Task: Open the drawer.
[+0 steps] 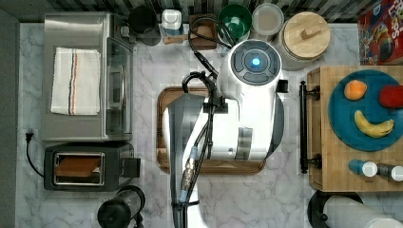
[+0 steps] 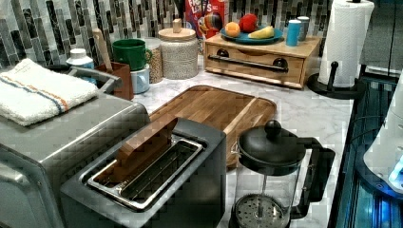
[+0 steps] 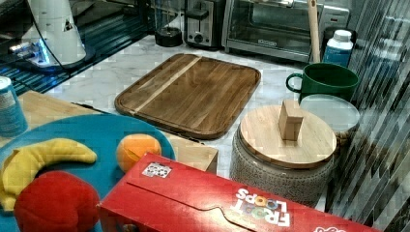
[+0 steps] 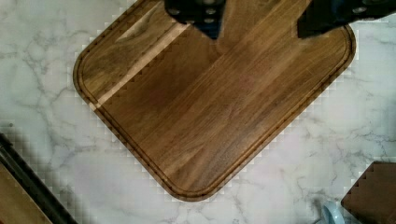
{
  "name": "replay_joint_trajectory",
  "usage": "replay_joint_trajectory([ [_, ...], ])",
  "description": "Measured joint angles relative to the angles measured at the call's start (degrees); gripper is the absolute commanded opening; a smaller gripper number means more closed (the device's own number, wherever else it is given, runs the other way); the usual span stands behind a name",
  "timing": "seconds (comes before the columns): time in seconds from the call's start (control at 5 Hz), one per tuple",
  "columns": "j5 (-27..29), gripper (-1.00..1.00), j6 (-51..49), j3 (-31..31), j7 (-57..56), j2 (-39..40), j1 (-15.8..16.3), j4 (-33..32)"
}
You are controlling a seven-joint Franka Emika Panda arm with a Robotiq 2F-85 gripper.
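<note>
My fingers [image 4: 259, 21] hang apart and empty over the tray [image 4: 210, 98], the shut drawer [image 2: 256, 61] well off to one side, so I should approach its handle [image 1: 303, 127] squarely and pull straight.

The wrist view shows most of the tray [image 1: 164, 99]; beyond the fingers [image 4: 201, 11], the drawer [image 4: 14, 200] is cut off.

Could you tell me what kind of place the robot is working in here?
It looks like a kitchen counter, perhaps a staged one: a marble-look worktop with a tiled backsplash, a toaster and toaster oven, and a wooden drawer topped with a plate of fruit.
</note>
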Motion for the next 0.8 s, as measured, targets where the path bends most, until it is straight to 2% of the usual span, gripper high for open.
replay_joint_trajectory([
  [0.8,-0.04,1.0,2.38,-0.05,-1.42,0.89,-0.44,-2.8],
])
